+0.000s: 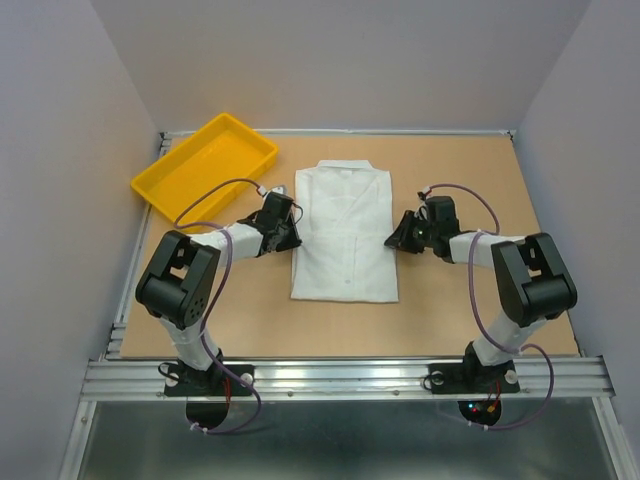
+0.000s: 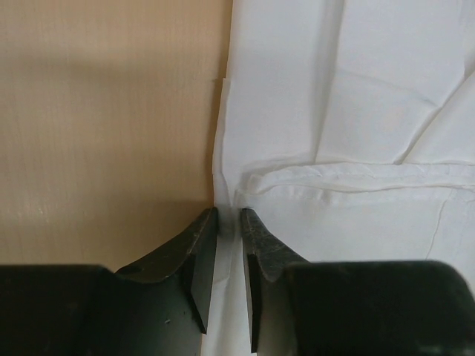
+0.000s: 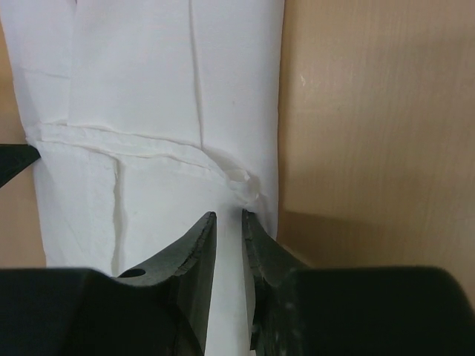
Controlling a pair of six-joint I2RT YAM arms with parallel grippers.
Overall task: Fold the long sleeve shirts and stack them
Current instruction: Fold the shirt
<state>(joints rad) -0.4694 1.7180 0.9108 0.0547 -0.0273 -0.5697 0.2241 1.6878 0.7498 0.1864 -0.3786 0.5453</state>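
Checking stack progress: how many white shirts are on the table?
1: a folded white collared shirt lying right of the yellow tray. Another could be hidden beneath it.

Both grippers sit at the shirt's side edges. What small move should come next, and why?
Probably close both grippers a little, together. The left gripper and right gripper each seem to straddle an opposite side edge of the shirt about mid-length, jaws nearly closed with fabric between them. Closing them should secure both edges before any fold.
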